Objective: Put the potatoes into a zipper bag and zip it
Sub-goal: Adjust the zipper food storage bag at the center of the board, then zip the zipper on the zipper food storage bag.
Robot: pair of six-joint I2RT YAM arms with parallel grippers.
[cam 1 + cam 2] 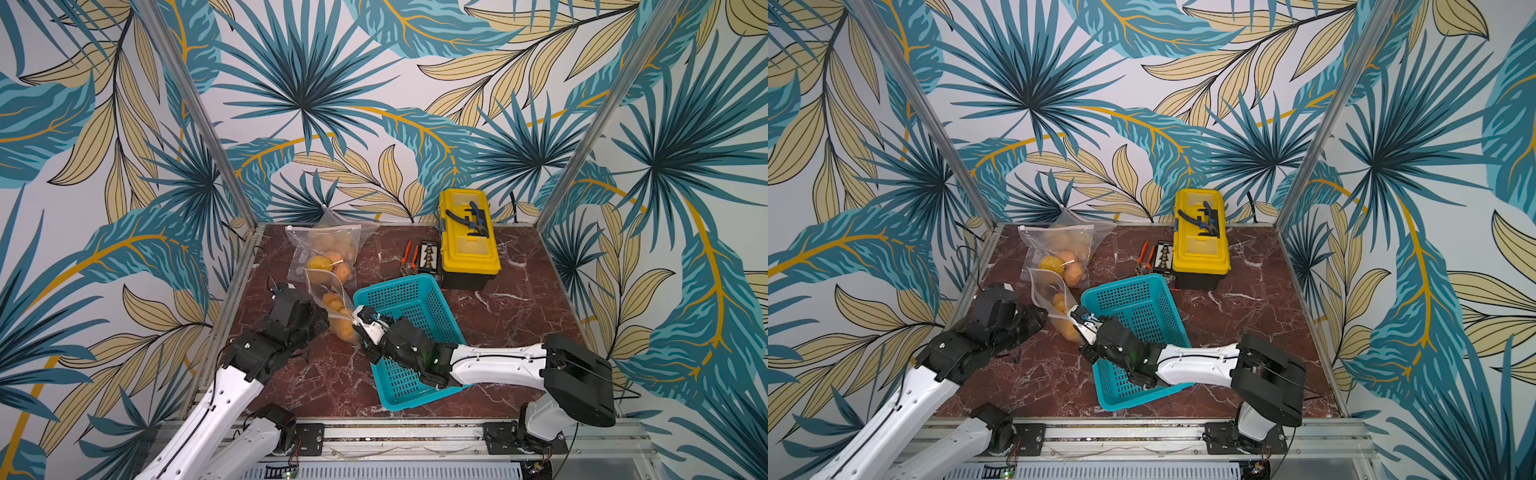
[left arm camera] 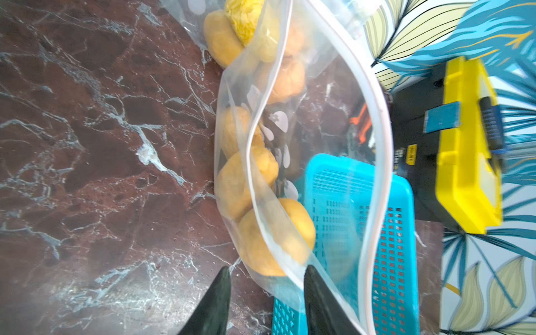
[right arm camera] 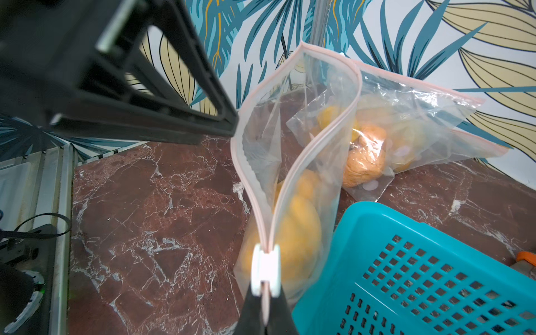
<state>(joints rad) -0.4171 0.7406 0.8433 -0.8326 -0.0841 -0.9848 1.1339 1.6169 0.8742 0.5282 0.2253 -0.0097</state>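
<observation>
Marble-patterned tabletop (image 1: 519,316), red-brown with white veins, floors a booth whose walls (image 1: 374,83) carry a print of teal and cream leaves. Aluminium posts (image 1: 197,112) rise at the back corners, and a metal rail (image 1: 415,434) runs along the front, where both arms are mounted. A yellow toolbox (image 1: 469,245) sits at the back, with orange-handled pliers (image 1: 409,255) and a black bit case (image 1: 427,257) just beside it, toward the middle. A teal basket (image 1: 392,286) lies near the centre, and the right arm reaches across it. The potatoes (image 1: 334,303) lie in two bags. Some are in the near bag (image 1: 322,286), which stands between the left gripper (image 2: 266,267) and the basket's corner. The rest are in the far bag (image 1: 328,245), at the back near the wall. The near bag's mouth gapes along most of its length. The right gripper (image 3: 265,304) is clamped on its zip strip just behind the white slider (image 3: 265,266). The left gripper's jaws stand apart beside that mouth, holding nothing. One finger seems to touch the rim.
</observation>
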